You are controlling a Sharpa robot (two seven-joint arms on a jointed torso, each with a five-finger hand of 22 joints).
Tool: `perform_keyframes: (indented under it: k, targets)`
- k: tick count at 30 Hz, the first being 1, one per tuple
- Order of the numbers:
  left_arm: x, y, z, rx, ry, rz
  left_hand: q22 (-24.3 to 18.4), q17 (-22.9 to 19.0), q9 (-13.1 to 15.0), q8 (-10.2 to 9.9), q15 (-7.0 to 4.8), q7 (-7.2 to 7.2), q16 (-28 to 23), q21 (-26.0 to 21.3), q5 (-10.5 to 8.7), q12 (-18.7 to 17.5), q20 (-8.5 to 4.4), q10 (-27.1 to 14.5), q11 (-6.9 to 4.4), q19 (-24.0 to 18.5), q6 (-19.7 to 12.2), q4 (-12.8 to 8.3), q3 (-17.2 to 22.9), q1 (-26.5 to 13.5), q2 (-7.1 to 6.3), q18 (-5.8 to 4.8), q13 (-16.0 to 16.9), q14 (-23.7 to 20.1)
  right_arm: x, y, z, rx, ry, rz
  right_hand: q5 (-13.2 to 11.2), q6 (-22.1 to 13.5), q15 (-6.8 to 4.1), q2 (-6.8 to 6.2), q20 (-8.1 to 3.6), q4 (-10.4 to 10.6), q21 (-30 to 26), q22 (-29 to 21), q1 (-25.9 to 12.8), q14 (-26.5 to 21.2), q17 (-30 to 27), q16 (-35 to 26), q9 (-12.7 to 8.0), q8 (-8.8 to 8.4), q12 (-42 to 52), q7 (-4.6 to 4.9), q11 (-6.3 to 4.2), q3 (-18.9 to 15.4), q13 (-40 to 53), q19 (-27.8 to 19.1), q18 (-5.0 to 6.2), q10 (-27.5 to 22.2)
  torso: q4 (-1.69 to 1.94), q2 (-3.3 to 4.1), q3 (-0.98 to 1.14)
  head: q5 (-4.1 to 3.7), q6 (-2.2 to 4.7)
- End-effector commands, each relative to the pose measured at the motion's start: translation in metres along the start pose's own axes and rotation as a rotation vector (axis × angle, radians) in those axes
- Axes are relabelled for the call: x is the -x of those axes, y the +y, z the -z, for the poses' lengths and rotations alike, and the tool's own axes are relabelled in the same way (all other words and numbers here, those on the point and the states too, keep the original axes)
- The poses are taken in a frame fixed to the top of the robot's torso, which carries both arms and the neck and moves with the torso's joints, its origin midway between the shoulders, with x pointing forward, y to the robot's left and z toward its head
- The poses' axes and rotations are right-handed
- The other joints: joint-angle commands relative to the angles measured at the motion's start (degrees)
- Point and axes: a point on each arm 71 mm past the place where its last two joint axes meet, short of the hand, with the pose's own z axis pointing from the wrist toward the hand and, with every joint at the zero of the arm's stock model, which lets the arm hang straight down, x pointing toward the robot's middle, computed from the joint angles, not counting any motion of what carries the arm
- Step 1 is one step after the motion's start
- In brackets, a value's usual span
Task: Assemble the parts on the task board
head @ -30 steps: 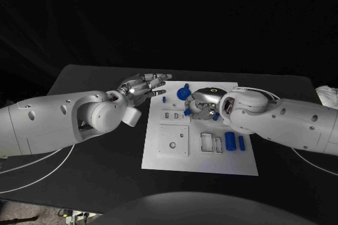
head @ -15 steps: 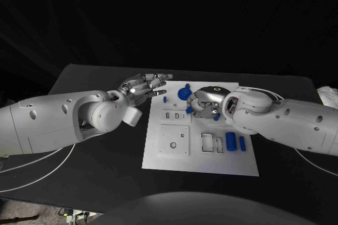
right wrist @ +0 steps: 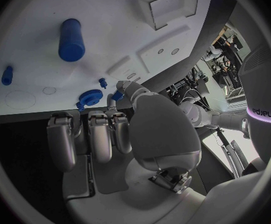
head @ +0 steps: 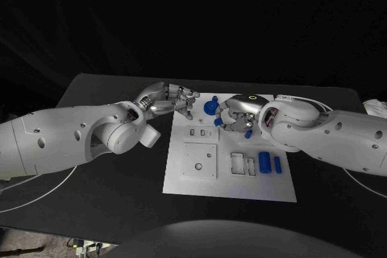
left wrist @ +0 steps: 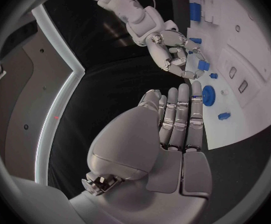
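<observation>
Left hand [head: 169, 99] is still hovering over the white board's [head: 193, 182] far left edge, fingers apart, holding nothing; right hand [head: 239, 115] pinches a small blue peg [head: 218, 122] beside the blue gear [head: 211, 107]; risk: hands colliding, dropping it.

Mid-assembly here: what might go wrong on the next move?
The right robot hand seems to pinch a small blue part only at its fingertips, so it may slip. The left robot hand hovers close by, beside the blue gear at the far end of the task board. The hands could collide or knock the gear.
</observation>
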Motion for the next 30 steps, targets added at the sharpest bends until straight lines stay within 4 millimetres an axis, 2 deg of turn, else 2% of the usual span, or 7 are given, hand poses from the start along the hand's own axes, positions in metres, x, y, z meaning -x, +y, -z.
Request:
perform_keyframes:
  k: [1,3,4,5,7,14,30]
  targets:
    - [-0.007,-0.004,-0.001,-0.072,0.044,-0.31,6.86,29.92,-0.13,-0.61,-1.84,-0.49,16.47,10.38,0.51,18.93,-2.02,16.64,-1.38,2.6,1.84,1.64,2.43,0.31,-1.12,-0.34,27.27,19.05,0.0,0.001,0.0,0.0,0.001,0.016,0.36,0.45,0.14,0.23,0.09,-0.35,0.22,14.06,-0.54,5.87,15.07,0.2,0.05,0.27,0.22,0.06,0.15,-0.14,15.09,3.77,-0.05,5.86,-0.05,-0.01,0.03,0.04,0.02]
    - [-0.01,-0.002,-0.002,-0.062,0.069,-0.353,15.89,48.58,-0.05,-0.99,-2.15,-0.69,21.13,20.02,0.45,27.48,-2.58,31.47,-1.89,4.08,2.71,3.31,4.67,0.57,-2.24,-1.14,45.66,33.65,0.0,0.002,0.0,0.003,0.001,0.015,0.36,0.46,0.14,0.23,0.09,-0.35,0.22,14.06,-0.56,5.87,15.07,0.2,0.05,0.28,0.22,0.07,0.16,-0.15,15.09,3.77,-0.05,5.86,-0.08,-0.02,0.02,0.05,0.02]
    - [-0.011,-0.002,-0.002,-0.061,0.071,-0.357,18.19,50.47,-0.03,-0.99,-2.12,-0.71,21.38,21.77,0.54,28.16,-2.66,33.16,-1.97,5.11,2.84,3.5,4.99,0.59,-2.17,-1.4,47.51,35.26,0.0,0.002,0.0,0.003,0.0,0.015,0.36,0.46,0.14,0.23,0.09,-0.35,0.22,14.06,-0.56,5.87,15.07,0.2,0.05,0.28,0.22,0.07,0.16,-0.15,15.09,3.77,-0.05,5.86,-0.08,-0.02,0.02,0.05,0.02]
    - [-0.012,0.0,-0.003,-0.05,0.084,-0.374,28.78,57.56,-0.09,-1.34,-2.29,-0.94,21.91,30.05,0.57,30.64,-3.06,39.78,-1.81,9.72,2.74,4.06,6.1,0.17,-3.1,-2.52,54.68,41.47,0.0,0.003,0.0,0.005,0.0,0.015,0.36,0.46,0.14,0.23,0.09,-0.35,0.22,14.06,-0.56,5.87,15.07,0.2,0.05,0.28,0.22,0.07,0.16,-0.15,15.09,3.77,-0.05,5.86,-0.06,0.01,0.04,0.0,0.02]
    - [-0.015,0.004,-0.003,-0.029,0.102,-0.394,41.38,58.93,0.05,-1.23,-2.14,-1.0,21.92,37.75,0.5,32.34,-2.98,46.43,-2.03,16.65,3.31,3.67,7.42,-0.43,-3.33,-4.42,61.47,42.7,0.0,0.003,-0.001,0.007,0.001,0.014,0.36,0.46,0.14,0.23,0.09,-0.35,0.22,14.06,-0.56,5.87,15.07,0.2,0.05,0.28,0.22,0.07,0.16,-0.15,15.09,3.77,-0.05,5.86,-0.04,0.02,0.06,-0.06,0.02]
    - [-0.025,0.019,-0.006,0.027,0.159,-0.443,60.04,58.93,0.07,-1.73,-2.04,-1.04,21.92,47.27,0.45,32.39,-2.51,46.65,-2.23,30.01,3.03,3.43,9.89,-2.64,-4.17,-7.38,61.68,42.7,0.0,0.005,-0.001,0.011,0.001,0.008,0.36,0.47,0.14,0.22,0.09,-0.35,0.22,14.06,-0.58,5.87,15.07,0.2,0.05,0.29,0.22,0.09,0.17,-0.15,15.09,3.77,-0.05,5.86,0.06,0.03,0.04,-0.2,0.02]
    - [-0.045,0.038,-0.015,0.076,0.245,-0.457,59.21,58.93,-0.09,-3.56,-2.09,-1.14,21.92,47.11,0.42,32.39,-2.32,46.65,-2.37,28.23,-0.02,3.47,11.85,-3.49,-4.83,-6.99,61.68,42.7,-0.001,0.008,-0.001,0.016,0.002,0.004,0.39,0.8,0.18,0.3,0.1,-0.47,0.21,14.05,-0.58,5.87,15.07,0.2,0.07,0.5,0.22,0.15,0.28,-0.05,15.09,3.76,-0.05,5.86,0.08,0.0,0.07,-0.42,0.02]
